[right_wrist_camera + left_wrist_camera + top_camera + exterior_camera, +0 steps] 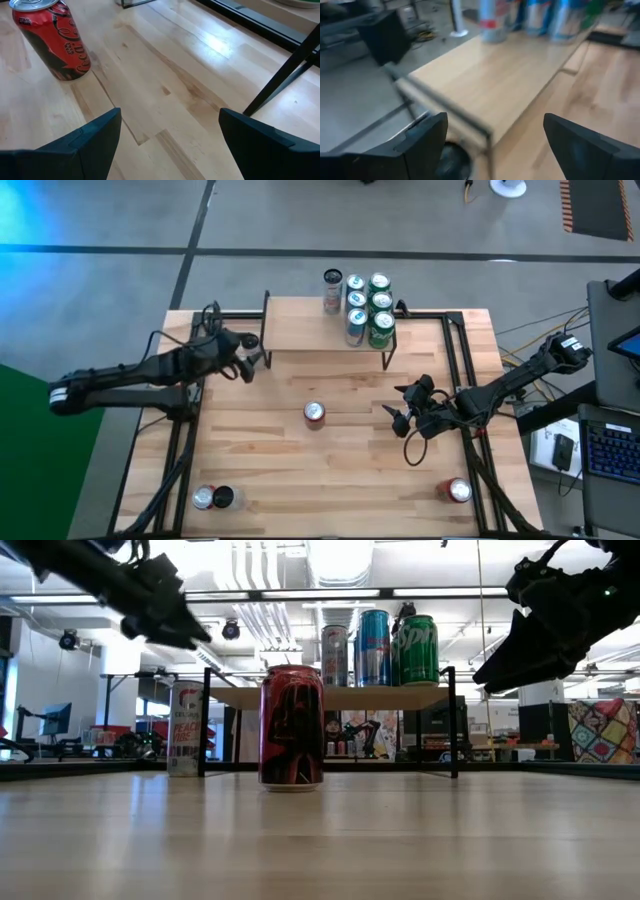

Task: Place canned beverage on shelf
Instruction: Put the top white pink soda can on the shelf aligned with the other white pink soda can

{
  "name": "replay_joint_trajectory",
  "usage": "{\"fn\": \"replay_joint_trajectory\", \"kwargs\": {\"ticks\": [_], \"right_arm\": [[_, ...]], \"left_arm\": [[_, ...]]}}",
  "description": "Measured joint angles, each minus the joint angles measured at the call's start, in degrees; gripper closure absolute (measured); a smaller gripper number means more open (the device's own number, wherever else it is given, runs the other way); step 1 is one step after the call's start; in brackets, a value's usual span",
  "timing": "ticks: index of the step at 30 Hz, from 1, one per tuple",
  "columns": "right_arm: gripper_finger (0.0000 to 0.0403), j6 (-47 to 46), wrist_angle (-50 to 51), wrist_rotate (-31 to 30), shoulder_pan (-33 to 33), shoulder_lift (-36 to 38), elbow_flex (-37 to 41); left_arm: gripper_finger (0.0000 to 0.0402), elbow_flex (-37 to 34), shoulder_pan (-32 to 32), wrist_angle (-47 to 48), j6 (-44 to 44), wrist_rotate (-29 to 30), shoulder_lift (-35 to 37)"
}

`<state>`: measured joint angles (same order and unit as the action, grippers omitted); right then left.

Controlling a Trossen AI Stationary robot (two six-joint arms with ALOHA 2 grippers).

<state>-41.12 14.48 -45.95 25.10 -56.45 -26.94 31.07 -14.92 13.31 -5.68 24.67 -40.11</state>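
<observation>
A red and black can (314,414) stands upright on the table's middle; it also shows in the low view (291,727) and the right wrist view (52,40). The light-wood shelf (300,330) on black legs stands at the far edge, with several cans (368,308) on its right end. My left gripper (250,358) is open and empty just left of the shelf's left end (485,80). My right gripper (405,408) is open and empty, to the right of the red can, above the table.
Two cans (212,498) stand near the front left corner and a red can (455,490) at the front right. A white can (185,730) shows behind the shelf's left leg in the low view. Black frame rails (460,360) run along the table's sides.
</observation>
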Motion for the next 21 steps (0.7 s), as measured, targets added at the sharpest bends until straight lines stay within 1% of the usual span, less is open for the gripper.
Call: {"fn": "replay_joint_trajectory", "kwargs": {"ticks": [2, 4, 8, 12, 14, 21], "right_arm": [[0.0078, 0.0, 0.0, 0.2, 0.0, 0.0, 0.0], [0.0078, 0.2, 0.0, 0.9, 0.0, 0.0, 0.0], [0.0078, 1.0, 0.0, 1.0, 0.0, 0.0, 0.0], [0.0078, 0.8, 0.0, 0.9, 0.0, 0.0, 0.0], [0.0078, 0.7, -0.1, 1.0, 0.0, 0.0, 0.0], [0.0078, 0.6, -0.4, 1.0, 0.0, 0.0, 0.0]], "left_arm": [[0.0086, -0.8, 0.0, 2.4, -0.4, 1.4, 1.3], [0.0086, -1.6, 0.0, 4.1, -0.9, 1.4, 2.5], [0.0086, -3.9, -0.2, 4.3, -1.0, 1.6, 3.8], [0.0086, -5.8, -1.1, 4.4, -0.8, 4.8, 3.8], [0.0086, -6.5, -1.8, 4.3, -0.7, 5.5, 3.6], [0.0086, -8.3, -5.6, 3.8, 0.3, 5.6, 2.4]]}}
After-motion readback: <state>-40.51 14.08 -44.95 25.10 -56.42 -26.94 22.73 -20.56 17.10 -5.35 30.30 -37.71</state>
